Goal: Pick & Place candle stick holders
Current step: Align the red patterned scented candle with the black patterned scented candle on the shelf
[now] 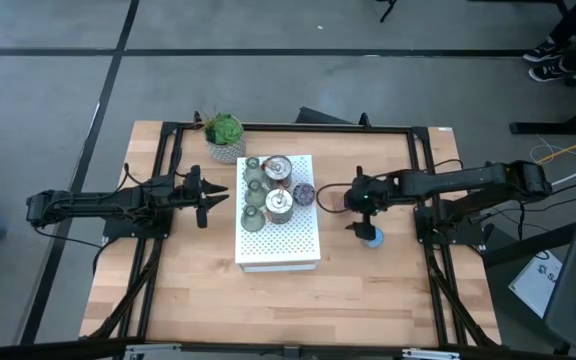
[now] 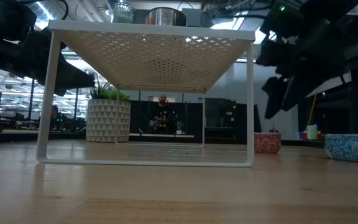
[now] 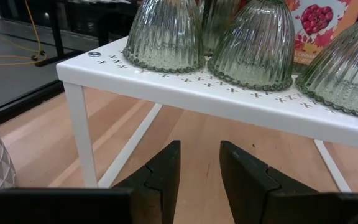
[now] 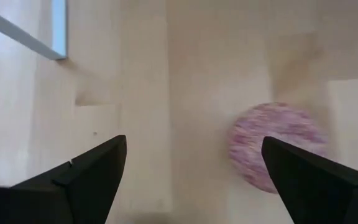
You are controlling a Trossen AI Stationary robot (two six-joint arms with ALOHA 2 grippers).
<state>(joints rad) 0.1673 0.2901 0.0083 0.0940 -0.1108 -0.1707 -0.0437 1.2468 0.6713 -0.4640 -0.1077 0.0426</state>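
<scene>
Three olive-green glass candle stick holders (image 3: 165,31) (image 3: 253,43) (image 3: 347,59) stand on their beaded rims on the white perforated shelf (image 1: 293,245). Two silvery metal holders (image 1: 276,167) (image 1: 280,203) and a purple one (image 1: 304,192) also stand there. On the table right of the shelf are a pink holder (image 4: 278,146) and a blue holder (image 1: 371,237). My right gripper (image 4: 194,155) hangs open above the table, beside the pink holder. My left gripper (image 3: 199,162) waits open, level, left of the shelf (image 3: 229,102).
A green plant in a white patterned pot (image 1: 225,137) stands at the shelf's far left corner. The shelf's white leg (image 4: 58,31) is close to my right gripper. Bare wooden table (image 1: 268,300) lies near the front edge.
</scene>
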